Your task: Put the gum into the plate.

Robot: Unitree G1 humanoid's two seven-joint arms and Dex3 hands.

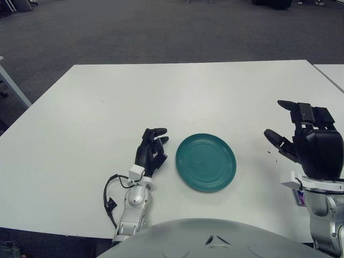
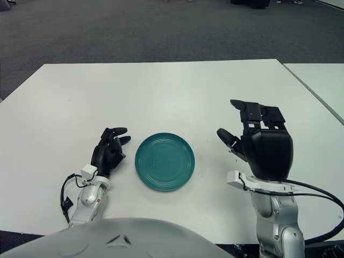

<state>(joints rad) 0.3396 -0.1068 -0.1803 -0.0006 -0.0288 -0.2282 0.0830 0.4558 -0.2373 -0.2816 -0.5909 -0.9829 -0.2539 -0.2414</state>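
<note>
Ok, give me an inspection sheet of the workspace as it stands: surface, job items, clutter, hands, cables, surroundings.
Surface: white rectangular table, a second white table at its right.
Job's things: round teal ribbed plate, nothing in it; small purple gum pack partly hidden by the right wrist.
Clutter: nothing seen.
Hands: left hand beside the plate's left edge, fingers curled, holding nothing; right hand raised right of the plate, fingers spread, holding nothing.
Cables: black cable loop at the left wrist; black cables behind the right forearm.
Surroundings: dark grey carpet.
</note>
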